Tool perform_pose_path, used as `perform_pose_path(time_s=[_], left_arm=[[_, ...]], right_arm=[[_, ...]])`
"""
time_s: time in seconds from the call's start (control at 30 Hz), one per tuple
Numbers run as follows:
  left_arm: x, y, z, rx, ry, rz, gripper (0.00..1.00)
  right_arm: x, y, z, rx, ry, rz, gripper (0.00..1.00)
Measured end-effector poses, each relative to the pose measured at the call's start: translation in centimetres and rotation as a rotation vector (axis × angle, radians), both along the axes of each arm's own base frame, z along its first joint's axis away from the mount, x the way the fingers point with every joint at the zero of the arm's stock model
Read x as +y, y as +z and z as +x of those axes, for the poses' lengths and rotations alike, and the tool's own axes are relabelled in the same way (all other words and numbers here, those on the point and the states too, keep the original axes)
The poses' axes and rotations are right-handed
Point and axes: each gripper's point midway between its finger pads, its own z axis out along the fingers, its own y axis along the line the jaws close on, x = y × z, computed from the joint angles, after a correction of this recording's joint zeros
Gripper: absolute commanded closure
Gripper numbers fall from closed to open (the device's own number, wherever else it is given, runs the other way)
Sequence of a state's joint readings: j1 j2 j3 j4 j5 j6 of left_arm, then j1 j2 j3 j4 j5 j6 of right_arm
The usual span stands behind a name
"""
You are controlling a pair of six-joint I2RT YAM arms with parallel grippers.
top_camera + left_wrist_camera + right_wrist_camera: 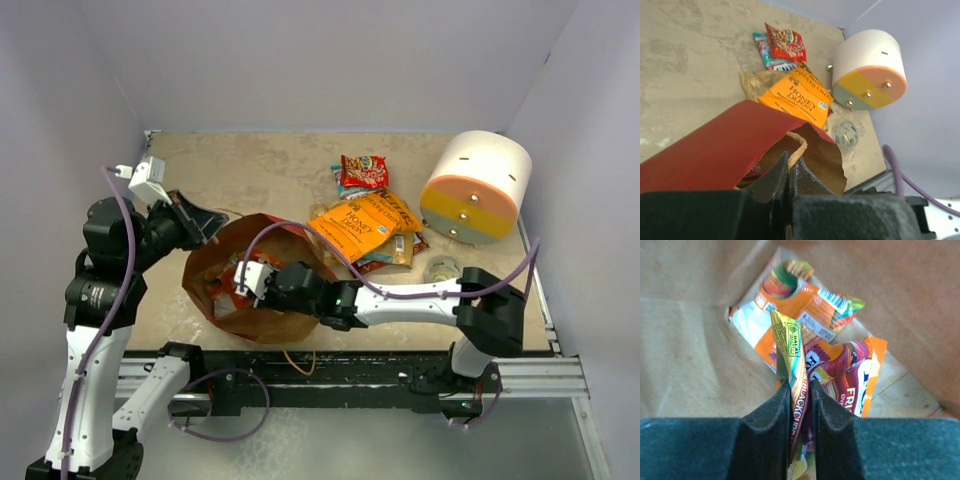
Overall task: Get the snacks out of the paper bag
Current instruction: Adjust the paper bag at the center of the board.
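- Site type: a robotics lab test cell, not a home or shop.
- Enclosure: plain, pale walls (330,60) close in the table (260,170) at the back and on both sides.
- Mounting: 2 robot arms, the left arm (100,290) and the right arm (420,295), stand on a metal rail (545,377) along the near edge of the table.
- Wiring: purple cable (225,432) runs exposed along both arms and loops beside the rail.
- Fixture: a small white drawer unit with orange, yellow and grey-green fronts and metal knobs rests on the table.
- Work surface: a bare, mottled beige top carrying a paper bag (200,270), loose snacks (355,228) and a tape roll (443,268).
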State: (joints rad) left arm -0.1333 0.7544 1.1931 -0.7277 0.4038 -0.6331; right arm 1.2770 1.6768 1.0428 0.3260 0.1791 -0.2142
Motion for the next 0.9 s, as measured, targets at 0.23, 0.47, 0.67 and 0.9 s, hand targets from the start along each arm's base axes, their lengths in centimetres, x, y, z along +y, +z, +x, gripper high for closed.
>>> perform_pose_path(time_s=[0.23,0.47,0.67,0.9], left_arm=[[1.7,2.4,1.9,-0.075,0.086,0.08,1.0],[4.1,4.7,4.1,-0.129,0.191,0.218,1.0],[5.1,5.2,5.7,-0.156,0.191,0.35,1.0],[3.1,4.8,5.8,-0.209,0.028,0.398,1.0]], right_arm=[[0.6,6.6,-0.9,-0.027,0.064,0.143,1.0],[0.3,13.3,-0.7,-0.074,0.086,0.286,1.0],[-1.2,18.4,-0.1,-0.113,0.074,0.386,1.0],[-2.0,21.1,0.8,-0.14,0.045,0.437,1.0]])
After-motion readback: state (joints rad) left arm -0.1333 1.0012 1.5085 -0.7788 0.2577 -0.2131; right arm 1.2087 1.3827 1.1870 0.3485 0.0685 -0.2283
